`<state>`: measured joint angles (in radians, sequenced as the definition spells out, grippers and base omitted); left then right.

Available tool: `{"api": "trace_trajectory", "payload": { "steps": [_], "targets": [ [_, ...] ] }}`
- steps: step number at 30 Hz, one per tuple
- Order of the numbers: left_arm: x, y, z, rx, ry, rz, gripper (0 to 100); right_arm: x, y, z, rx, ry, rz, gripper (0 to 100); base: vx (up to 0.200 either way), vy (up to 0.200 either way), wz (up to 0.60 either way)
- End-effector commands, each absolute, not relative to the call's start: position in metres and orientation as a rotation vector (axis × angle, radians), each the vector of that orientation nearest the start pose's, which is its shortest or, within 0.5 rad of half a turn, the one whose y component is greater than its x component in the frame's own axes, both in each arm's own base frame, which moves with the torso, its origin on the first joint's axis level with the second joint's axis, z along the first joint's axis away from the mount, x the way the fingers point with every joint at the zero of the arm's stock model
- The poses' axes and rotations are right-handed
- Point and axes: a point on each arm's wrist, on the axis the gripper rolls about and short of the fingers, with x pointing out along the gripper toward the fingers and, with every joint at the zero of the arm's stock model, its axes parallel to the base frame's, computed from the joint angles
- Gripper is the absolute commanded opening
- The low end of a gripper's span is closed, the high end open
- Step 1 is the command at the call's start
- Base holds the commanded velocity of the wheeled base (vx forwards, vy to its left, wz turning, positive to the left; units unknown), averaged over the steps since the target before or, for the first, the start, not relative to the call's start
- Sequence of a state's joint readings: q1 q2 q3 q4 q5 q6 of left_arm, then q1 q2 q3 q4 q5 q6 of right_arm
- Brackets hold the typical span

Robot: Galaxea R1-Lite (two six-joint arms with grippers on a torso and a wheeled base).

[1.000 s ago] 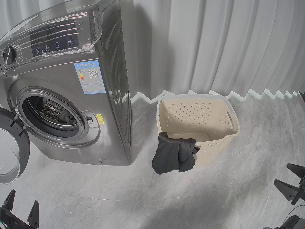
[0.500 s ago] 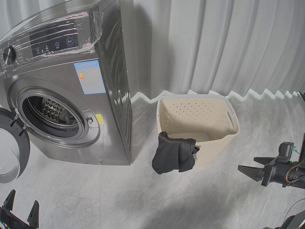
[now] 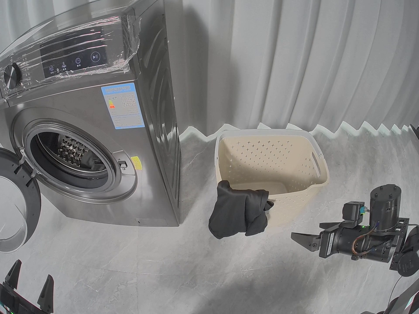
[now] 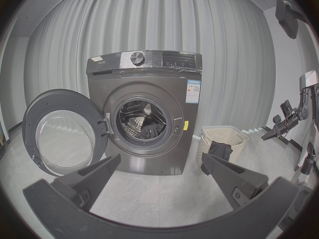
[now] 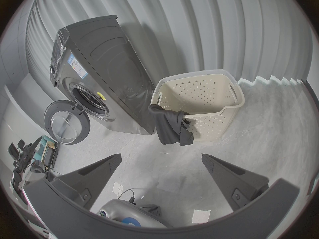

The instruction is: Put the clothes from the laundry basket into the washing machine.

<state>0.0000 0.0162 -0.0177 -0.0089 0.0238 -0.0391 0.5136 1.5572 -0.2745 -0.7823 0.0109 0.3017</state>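
The black garment (image 3: 238, 214), draped on the laundry basket (image 3: 266, 132) rim ahead of the spread-open right gripper (image 3: 307, 234), is not yet gripped; it must be reached and pinched.

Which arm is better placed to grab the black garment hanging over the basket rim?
Right. The right gripper is open beside the laundry basket, pointing at the black garment draped over its front rim. The left gripper sits farther off, by the open door of the washing machine.
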Motion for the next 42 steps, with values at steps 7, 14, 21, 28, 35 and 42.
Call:
{"api": "trace_trajectory", "payload": {
  "steps": [7,14,21,28,35,42],
  "targets": [
    [-0.023,0.001,0.077,-0.04,-0.011,0.024,100,0.202,0.127,0.074,0.183,0.583,0.401,100,0.0,0.0,0.0],
    [-0.023,0.001,0.077,-0.04,-0.011,0.023,100,0.214,0.135,0.056,0.177,0.599,0.396,100,0.029,0.0,0.0],
    [-0.023,0.001,0.077,-0.04,-0.011,0.023,100,0.226,0.143,0.046,0.177,0.6,0.394,100,0.057,0.0,0.0],
    [-0.023,0.001,0.077,-0.04,-0.011,0.023,100,0.229,0.147,0.037,0.166,0.625,0.397,100,0.0,0.0,0.0],
    [-0.023,0.001,0.077,-0.04,-0.011,0.023,100,0.231,0.151,0.033,0.165,0.635,0.404,100,0.0,-0.2,0.0],
    [-0.023,0.001,0.077,-0.04,-0.011,0.023,100,0.238,0.158,0.014,0.173,0.663,0.397,100,0.0,-0.057,0.0]
  ]
}}
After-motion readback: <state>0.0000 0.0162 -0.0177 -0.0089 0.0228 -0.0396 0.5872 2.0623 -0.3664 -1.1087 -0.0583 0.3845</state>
